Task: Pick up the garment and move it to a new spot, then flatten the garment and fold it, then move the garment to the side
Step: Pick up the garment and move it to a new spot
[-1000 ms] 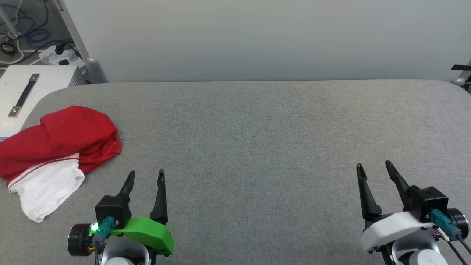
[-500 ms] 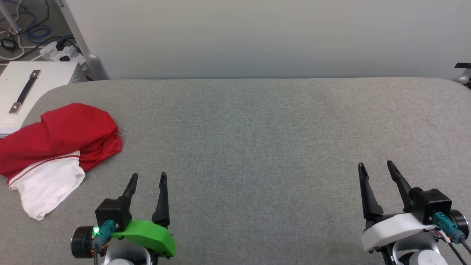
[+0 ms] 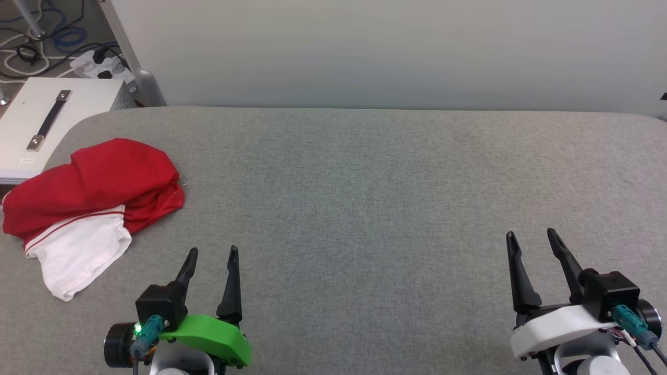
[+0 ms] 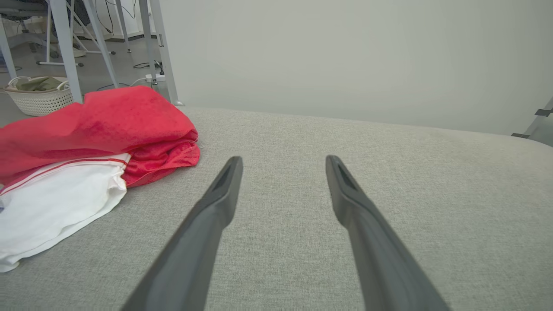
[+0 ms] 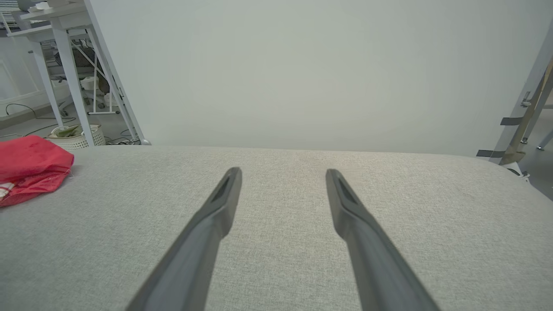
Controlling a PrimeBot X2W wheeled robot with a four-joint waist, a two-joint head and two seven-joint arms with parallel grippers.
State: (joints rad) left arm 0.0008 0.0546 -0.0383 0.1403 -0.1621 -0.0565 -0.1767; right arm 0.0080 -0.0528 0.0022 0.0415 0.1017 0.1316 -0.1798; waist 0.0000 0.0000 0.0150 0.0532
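The garment [image 3: 99, 192], a red shirt with a white sleeve and red stripe trim, lies crumpled in a heap at the left end of the grey table [image 3: 365, 198]. The heap also lies at the left of the left wrist view [image 4: 95, 129], and a corner of the garment [image 5: 30, 166] lies at the far left of the right wrist view. My left gripper [image 3: 213, 252] stands open near the front edge, to the right of the heap and apart from it. At the front right my right gripper [image 3: 529, 234] is open and empty.
A white box with a black handle [image 3: 47, 125] sits just past the table's left end. Cables and a power strip [image 3: 99, 65] lie on the floor behind it. A pale wall [image 3: 391, 52] rises behind the table. A white basket [image 4: 39, 95] stands on the floor.
The whole head view has shifted right and up a little, so the camera moved. Both grippers stay open and the garment lies as before.
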